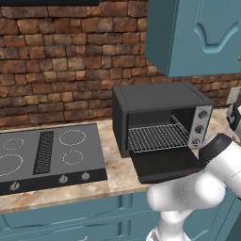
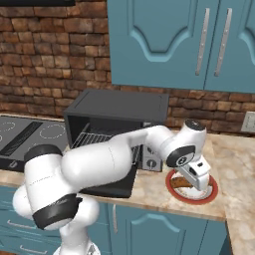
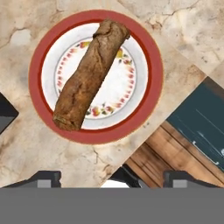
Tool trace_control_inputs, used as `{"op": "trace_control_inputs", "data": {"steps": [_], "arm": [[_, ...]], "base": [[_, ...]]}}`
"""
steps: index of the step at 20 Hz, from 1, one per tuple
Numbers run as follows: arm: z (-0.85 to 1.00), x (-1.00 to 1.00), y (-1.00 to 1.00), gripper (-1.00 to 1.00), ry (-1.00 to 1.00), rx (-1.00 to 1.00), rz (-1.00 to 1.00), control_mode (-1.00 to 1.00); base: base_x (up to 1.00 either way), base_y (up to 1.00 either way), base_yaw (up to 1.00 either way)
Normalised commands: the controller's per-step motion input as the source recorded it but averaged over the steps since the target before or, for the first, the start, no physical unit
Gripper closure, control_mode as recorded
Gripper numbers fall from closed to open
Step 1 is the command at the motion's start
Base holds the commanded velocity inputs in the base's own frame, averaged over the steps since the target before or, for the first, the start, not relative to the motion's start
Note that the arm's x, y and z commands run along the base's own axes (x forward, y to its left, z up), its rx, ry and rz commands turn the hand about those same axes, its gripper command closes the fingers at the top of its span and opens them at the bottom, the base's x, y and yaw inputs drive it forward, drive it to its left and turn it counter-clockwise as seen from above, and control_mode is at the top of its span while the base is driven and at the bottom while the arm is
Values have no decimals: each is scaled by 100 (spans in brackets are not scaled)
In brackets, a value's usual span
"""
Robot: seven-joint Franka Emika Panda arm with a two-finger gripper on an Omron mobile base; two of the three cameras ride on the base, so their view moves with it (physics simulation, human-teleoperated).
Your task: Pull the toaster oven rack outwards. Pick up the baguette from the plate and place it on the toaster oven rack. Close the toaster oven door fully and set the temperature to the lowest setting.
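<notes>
Two dark fingertips of the jaws are standing far apart at the bottom of the hand view, so the jaws are wide and are holding nothing. Beyond them the plate with the red rim is lying on the marble desk, and the baguette is lying across it on a diagonal, one end reaching the rim and the other end resting on the white part. Past the front edge of the desk a wooden floor is showing.

From the right base view the jaws are hanging just above the plate, which is sitting near the front edge of the desk, just beside the right side of the toaster oven.

From the left base view the toaster oven is standing toward the back of the desk, to the right of the black cooktop. Its door is lying open and flat toward the front edge. The rack is sitting inside, its front edge reaching the opening.
</notes>
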Motion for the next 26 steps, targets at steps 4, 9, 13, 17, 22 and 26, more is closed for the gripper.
{"op": "trace_control_inputs", "data": {"steps": [4,9,13,17,22,26], "arm": [[-13,0,-49,-100,0,3,0,-100],[-13,21,-2,-100,-1,0,-6,-100],[-20,33,0,-100,0,0,-10,-100],[-29,21,0,-100,0,0,-9,-100],[-30,28,0,-100,1,0,-4,-100],[-29,28,-8,-100,0,0,0,-100]], "base": [[0,0,0],[0,0,0],[0,0,0],[0,0,0],[0,0,0],[0,0,0]]}}
